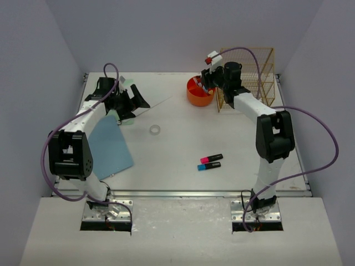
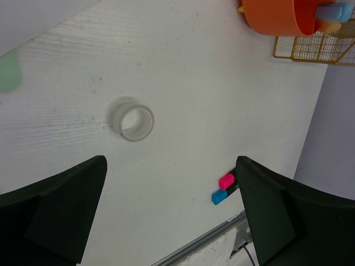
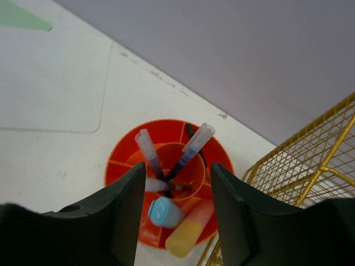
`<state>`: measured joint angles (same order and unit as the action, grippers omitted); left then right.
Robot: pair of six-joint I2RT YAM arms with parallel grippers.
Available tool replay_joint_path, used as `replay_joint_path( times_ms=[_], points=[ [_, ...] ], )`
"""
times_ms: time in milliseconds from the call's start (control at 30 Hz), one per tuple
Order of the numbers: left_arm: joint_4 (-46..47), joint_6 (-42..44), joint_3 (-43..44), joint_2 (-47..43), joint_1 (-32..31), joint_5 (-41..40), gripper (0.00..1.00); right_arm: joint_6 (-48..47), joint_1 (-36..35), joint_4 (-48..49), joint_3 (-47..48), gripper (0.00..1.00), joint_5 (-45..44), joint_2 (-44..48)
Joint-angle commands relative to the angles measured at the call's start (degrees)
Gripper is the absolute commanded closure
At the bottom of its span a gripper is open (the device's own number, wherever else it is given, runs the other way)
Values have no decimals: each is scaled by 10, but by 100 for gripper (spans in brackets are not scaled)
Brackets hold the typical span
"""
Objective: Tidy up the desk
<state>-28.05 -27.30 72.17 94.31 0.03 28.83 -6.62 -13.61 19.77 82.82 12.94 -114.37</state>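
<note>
Spread beneath both arms: the desk [image 1: 183, 177]. Front edge: two highlighters [image 1: 210, 162]. Middle: tape roll [image 1: 155, 129]. Far left: left gripper [image 2: 172, 194] gaping wide, empty. Far right corner: right gripper [image 3: 173, 210] half parted over orange pen holder [image 3: 119, 166], gripping nothing. Desk likely rigid, heavy, fixed; grip loose items instead.

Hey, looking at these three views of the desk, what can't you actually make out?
Left wrist view: the pink highlighter and blue highlighter show only one end each; the left claw covers the rest.
Left wrist view: the top edge cuts off the orange pen holder.
Top view: the right claw blocks the holder's contents.
Right wrist view: the gold wire rack runs off the right edge.
</note>
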Motion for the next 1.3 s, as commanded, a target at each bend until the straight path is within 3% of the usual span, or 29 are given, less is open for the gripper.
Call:
replay_joint_path(
  times_ms=[0,100,200,267,433,567,733,1267],
  points=[
    [29,7,-1,-34,-1,0,0,-98,2,-123,6,53,162,137],
    [32,18,-1,-40,-1,-6,0,-230,-12,-325,19,60,227,178],
    [37,26,-5,-49,-1,-17,0,-379,-59,-530,21,62,202,202],
    [40,29,-5,-56,-1,-25,0,-432,-100,-583,-23,60,143,218],
    [34,38,10,-68,-1,-51,0,-451,-185,-595,-146,54,17,233],
    [32,45,7,-78,-1,-58,0,-411,-239,-610,-167,45,-91,180],
    [26,50,-4,-80,0,-59,0,-386,-251,-625,-153,29,-126,138],
    [33,43,-20,-76,0,-53,0,-356,-356,-650,-179,39,-121,150]
  ],
)
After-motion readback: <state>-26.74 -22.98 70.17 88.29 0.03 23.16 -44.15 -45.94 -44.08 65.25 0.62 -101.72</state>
